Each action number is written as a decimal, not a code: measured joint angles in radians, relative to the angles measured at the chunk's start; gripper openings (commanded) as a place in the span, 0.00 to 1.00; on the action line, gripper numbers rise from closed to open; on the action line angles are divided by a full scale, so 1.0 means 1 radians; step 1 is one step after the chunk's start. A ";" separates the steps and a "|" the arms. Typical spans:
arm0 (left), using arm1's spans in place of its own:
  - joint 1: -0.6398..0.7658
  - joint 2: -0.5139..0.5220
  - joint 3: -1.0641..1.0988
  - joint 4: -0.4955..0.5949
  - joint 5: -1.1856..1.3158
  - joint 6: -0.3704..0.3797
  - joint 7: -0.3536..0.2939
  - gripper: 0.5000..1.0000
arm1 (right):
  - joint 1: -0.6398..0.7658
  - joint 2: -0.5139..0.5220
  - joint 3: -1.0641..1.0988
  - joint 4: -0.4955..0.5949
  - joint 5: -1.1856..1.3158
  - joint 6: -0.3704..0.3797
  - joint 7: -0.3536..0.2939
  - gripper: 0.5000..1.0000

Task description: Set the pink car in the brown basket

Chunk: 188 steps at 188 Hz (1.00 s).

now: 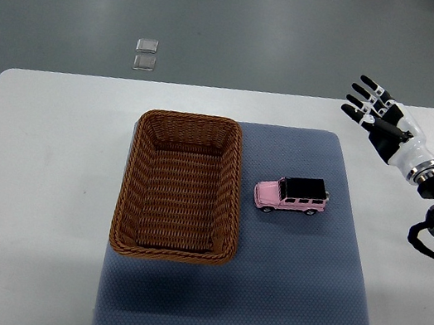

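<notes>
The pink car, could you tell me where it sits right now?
In the top view, the pink car stands on the blue mat, just right of the brown basket, not in it.

White table (pixel 45 183), blue mat (pixel 295 294) on it

basket (pixel 181 187): showing brown woven wicker, ribbed in rows.
car (pixel 291 197): wearing pink on the body, black on the roof and windows.
mat (pixel 296 286): showing blue-grey with a fine dotted texture.
tabletop (pixel 37 181): showing plain white.
right hand (pixel 375 112): showing black fingers with white bands, white at the wrist.
floor (pixel 225 21): showing dull grey.
</notes>
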 measured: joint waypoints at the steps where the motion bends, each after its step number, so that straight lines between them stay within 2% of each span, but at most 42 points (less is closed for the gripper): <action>1: 0.000 0.000 0.000 0.000 0.000 0.000 0.000 1.00 | 0.000 0.000 0.000 0.000 -0.001 0.000 0.000 0.83; 93: 0.000 0.000 0.000 -0.001 0.000 0.000 0.000 1.00 | 0.006 -0.013 -0.002 0.011 -0.119 0.019 0.000 0.83; 143: 0.000 0.000 0.000 -0.001 0.000 0.000 0.000 1.00 | 0.021 -0.048 -0.015 0.087 -0.453 0.022 0.001 0.83; 188: 0.000 0.000 0.000 -0.003 0.000 0.000 0.000 1.00 | 0.124 -0.147 -0.148 0.197 -0.726 0.026 0.007 0.83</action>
